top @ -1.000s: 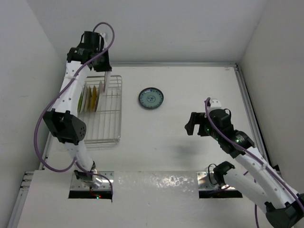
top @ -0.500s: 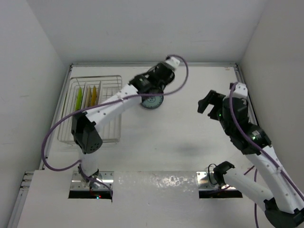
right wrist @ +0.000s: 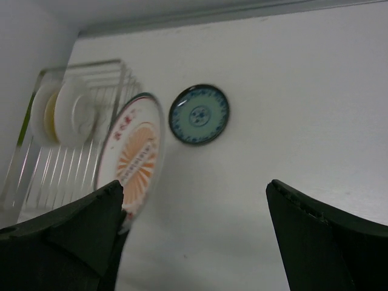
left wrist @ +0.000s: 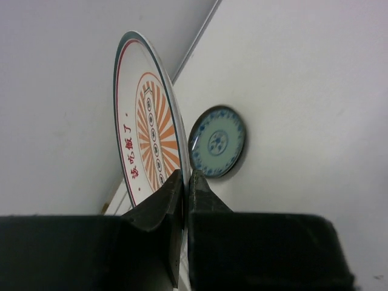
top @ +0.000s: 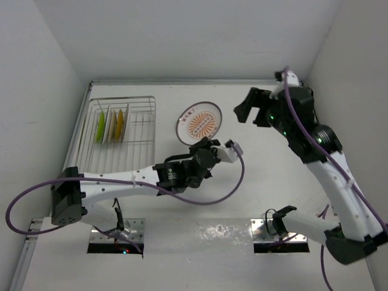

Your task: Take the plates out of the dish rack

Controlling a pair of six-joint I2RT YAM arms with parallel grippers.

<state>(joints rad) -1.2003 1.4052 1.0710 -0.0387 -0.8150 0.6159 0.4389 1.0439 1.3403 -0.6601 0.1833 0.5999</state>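
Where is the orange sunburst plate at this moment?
In the top view the orange sunburst plate sits centre-left, just right of the rack. The left pincer grips its rim, near the blue plate lying on the table.

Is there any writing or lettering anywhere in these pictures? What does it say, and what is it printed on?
"该吃饭了": red characters, as best I can read them, on the white border of the orange sunburst plate, which the left pincer pinches on edge.
In the overhead view the same red marks are too small to read.
Blue plate: pattern only, no words.
Dish rack: no legible text.
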